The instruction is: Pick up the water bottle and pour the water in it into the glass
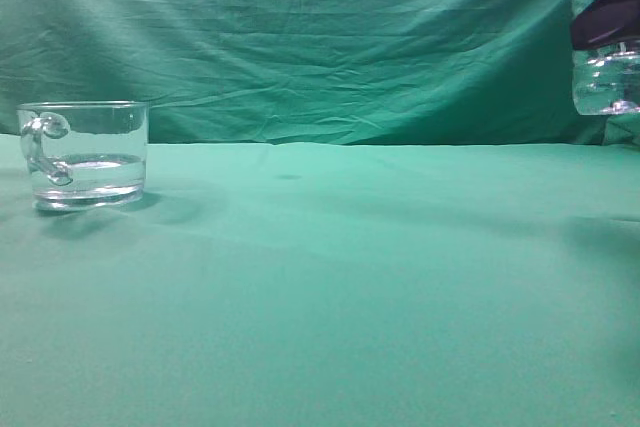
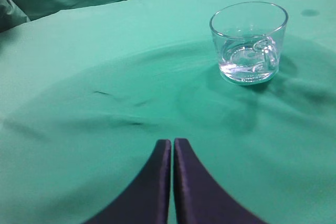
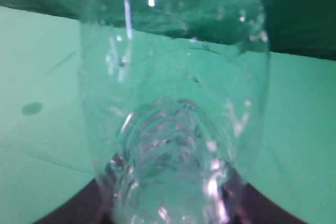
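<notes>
The glass (image 1: 85, 155), a short clear mug with a looped handle, stands on the green cloth at the far left and holds a little water (image 1: 95, 172). It also shows in the left wrist view (image 2: 249, 41), well ahead of my left gripper (image 2: 172, 142), which is shut and empty. My right gripper (image 1: 606, 2) is shut on the water bottle (image 1: 604, 75) and holds it in the air at the top right edge, clear of the table. In the right wrist view the clear ribbed bottle (image 3: 173, 103) fills the frame between the fingers.
The green cloth (image 1: 340, 277) covers the table and hangs as a backdrop (image 1: 300, 37). A small dark spot (image 3: 32, 108) marks the cloth to the left of the bottle.
</notes>
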`<state>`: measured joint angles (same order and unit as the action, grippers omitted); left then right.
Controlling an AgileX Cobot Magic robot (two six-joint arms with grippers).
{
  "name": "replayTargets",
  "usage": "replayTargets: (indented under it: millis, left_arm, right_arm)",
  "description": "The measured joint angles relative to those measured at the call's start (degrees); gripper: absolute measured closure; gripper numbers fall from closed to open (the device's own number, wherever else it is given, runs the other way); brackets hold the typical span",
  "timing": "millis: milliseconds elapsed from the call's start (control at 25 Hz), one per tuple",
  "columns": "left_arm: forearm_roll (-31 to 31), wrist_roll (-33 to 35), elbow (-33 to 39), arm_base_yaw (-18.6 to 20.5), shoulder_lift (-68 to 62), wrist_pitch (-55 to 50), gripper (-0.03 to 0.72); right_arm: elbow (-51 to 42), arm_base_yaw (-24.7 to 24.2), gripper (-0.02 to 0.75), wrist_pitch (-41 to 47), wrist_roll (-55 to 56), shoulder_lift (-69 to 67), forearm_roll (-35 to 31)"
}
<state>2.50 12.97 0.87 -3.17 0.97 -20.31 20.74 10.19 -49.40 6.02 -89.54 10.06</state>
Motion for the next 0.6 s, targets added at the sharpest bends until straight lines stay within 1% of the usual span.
replayTargets:
  millis: [160, 280, 400, 520, 600]
  left_arm:
    - [0.0, 0.0, 0.0, 0.0, 0.0, 0.0, 0.688]
    - [0.0, 0.0, 0.0, 0.0, 0.0, 0.0, 0.688]
    - [0.0, 0.0, 0.0, 0.0, 0.0, 0.0, 0.688]
    - [0.0, 0.0, 0.0, 0.0, 0.0, 0.0, 0.688]
    - [0.0, 0.0, 0.0, 0.0, 0.0, 0.0, 0.688]
  right_arm:
    - [1.03, -0.13, 0.46, -1.49, 2.29, -3.31, -1.86]
    - [2.22, -1.21, 0.46, -1.73, 3.45, -4.36, -1.66]
    - [5.44, -2.34, 0.46, -0.91, 6.83, -7.09, 2.88]
    - [8.68, -2.15, 0.46, -0.38, 10.47, -10.77, 8.8]
    - [10.56, -1.39, 0.46, -0.21, 11.32, -13.26, 10.82]
